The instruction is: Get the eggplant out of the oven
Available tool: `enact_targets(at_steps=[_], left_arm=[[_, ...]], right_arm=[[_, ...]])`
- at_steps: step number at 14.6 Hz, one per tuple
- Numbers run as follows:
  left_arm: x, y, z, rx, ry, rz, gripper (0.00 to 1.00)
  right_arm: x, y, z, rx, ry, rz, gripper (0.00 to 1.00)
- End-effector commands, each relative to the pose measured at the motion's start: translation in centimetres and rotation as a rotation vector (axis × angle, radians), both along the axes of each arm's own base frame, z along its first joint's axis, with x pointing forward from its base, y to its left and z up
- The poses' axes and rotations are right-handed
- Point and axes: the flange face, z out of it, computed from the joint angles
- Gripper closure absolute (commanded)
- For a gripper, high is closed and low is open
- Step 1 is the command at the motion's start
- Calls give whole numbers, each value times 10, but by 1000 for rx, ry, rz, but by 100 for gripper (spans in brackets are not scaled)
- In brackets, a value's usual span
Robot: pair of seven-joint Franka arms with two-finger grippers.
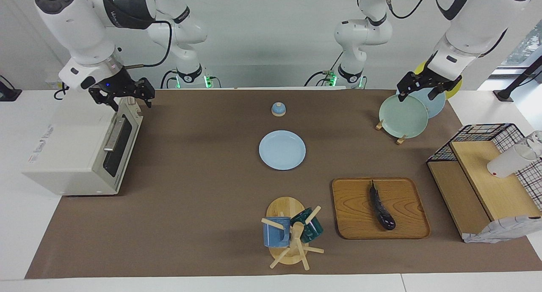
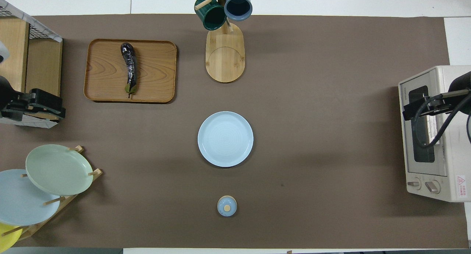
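The eggplant [image 1: 381, 209] [image 2: 129, 68], dark purple and glossy, lies on a wooden tray [image 1: 355, 216] [image 2: 106, 73], farther from the robots than the blue plate, toward the left arm's end. The off-white oven [image 1: 72, 148] [image 2: 414, 173] stands at the right arm's end with its glass door closed. My right gripper [image 1: 127, 98] [image 2: 406, 112] is open and empty, over the oven's top front edge by the door. My left gripper [image 1: 421, 91] [image 2: 55, 107] is open and empty, raised over the table near the plate rack, waiting.
A light blue plate [image 1: 282, 150] [image 2: 225, 138] lies mid-table, with a small blue knobbed lid [image 1: 278, 109] nearer the robots. A mug tree [image 1: 292, 237] holds two mugs at the table's outer edge. A plate rack [image 1: 404, 116] and a wire shelf rack [image 1: 487, 173] stand at the left arm's end.
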Motion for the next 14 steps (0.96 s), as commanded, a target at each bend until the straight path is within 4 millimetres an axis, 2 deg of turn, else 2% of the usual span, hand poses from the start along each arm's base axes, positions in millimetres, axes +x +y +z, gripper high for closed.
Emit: enact_targets(at_steps=[1,3,6,14], left_arm=[[-15,6,-17,20,-47,14,0],[-12,7,-13,13,-43,22,0],[-9,7,7,14,-14,21,0],[-8,6,3,7,-11,11,0]], right_arm=[[-4,-4,6,-9,-2,-70,0],[-4,-4,7,-11,-6,-106,0],[-5,-3,7,-3,-1,-109,0],[-5,-3,9,-6,-8,-141,0]])
